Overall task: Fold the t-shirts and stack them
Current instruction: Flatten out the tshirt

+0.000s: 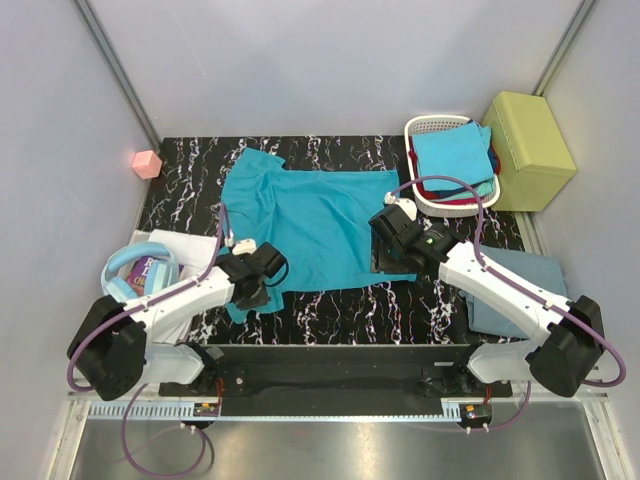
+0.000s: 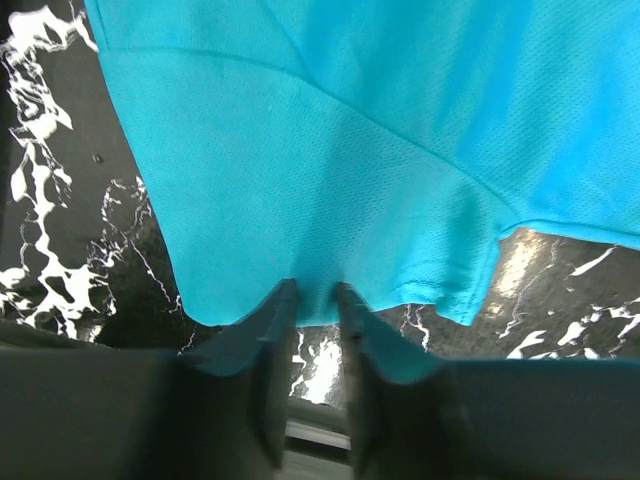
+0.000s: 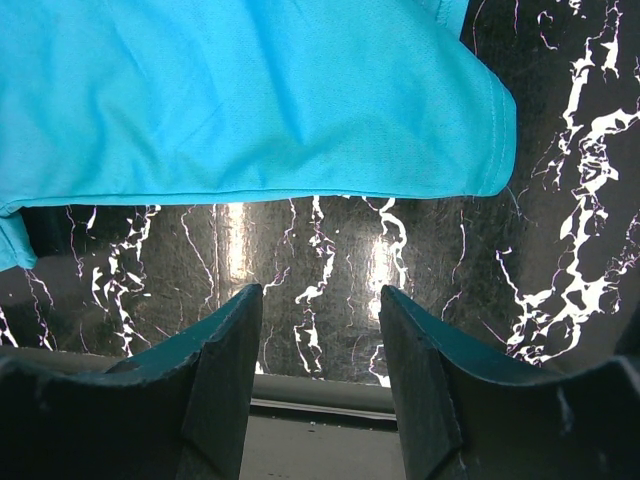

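1. The black marbled table (image 1: 330,305) sits between grey walls, and you work from its near edge.
2. Left claw (image 2: 315,290): the jaws are narrow, with the tips at the near-left hem of the teal shirt (image 1: 320,220). You cannot tell whether cloth is pinched, so make sure of a bite on the hem before you lift.
3. Right claw (image 3: 320,295): the jaws are wide and hold nothing. It sits over bare table just short of the shirt's near-right corner. Ease it forward until the hem lies between the fingers, then close.
4. A grey shirt (image 1: 530,275) lies folded at the near right, likely the stack's place.
5. The teal shirt lies spread mid-table, its far-left sleeve rumpled. Raise both corners together and level so the fold lands straight.
6. Far right, the basket (image 1: 425,127) holds more shirts (image 1: 455,150), with a blue one on top.
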Available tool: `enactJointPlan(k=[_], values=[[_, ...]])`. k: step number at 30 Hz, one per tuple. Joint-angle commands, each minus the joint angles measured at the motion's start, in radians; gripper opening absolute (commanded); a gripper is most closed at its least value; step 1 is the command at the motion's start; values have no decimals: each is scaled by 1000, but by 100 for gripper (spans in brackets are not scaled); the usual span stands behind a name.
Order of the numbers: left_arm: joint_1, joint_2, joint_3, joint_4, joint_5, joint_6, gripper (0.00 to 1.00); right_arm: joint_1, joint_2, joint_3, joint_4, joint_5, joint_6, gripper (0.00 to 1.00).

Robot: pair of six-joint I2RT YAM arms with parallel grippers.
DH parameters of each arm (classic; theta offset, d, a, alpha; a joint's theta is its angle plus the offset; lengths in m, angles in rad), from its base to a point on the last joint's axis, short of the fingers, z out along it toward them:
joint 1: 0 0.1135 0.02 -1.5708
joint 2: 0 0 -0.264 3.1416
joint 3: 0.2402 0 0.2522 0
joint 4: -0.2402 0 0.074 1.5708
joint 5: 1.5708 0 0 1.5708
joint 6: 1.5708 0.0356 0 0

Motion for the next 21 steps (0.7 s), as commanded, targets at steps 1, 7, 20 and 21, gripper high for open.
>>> enactJointPlan(k=[1,7,20,21], values=[[6,-32,-33,22,45,-27,5,9,-30,-8,0,27,2,58],[4,-74,-60,12,48,-31,0,9,-30,-19,3,24,13,58],[-66,-132,16,-73,0,-44,60,9,-30,-28,17,17,23,58],[-71,-130,10,-71,5,-60,59,9,-29,-27,17,17,23,58]])
